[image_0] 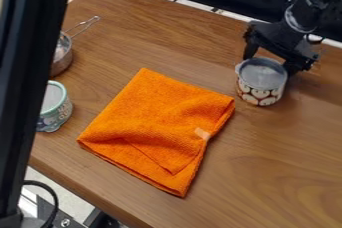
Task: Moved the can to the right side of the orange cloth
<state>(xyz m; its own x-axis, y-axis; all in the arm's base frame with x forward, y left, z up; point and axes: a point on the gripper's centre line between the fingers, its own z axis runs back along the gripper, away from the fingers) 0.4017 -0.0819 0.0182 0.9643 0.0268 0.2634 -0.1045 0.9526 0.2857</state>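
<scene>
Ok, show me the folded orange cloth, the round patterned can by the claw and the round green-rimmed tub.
Folded orange cloth (157,119): camera view, near its middle.
Round patterned can (259,93): camera view, outer wall.
Round green-rimmed tub (57,116): camera view, outer wall.

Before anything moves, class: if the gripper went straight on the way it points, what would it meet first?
Most likely the can, just below the gripper, though depth is unclear and they may already touch.

The patterned can (260,93) is upright, just right of the orange cloth (157,127), which lies folded and flat.
</scene>
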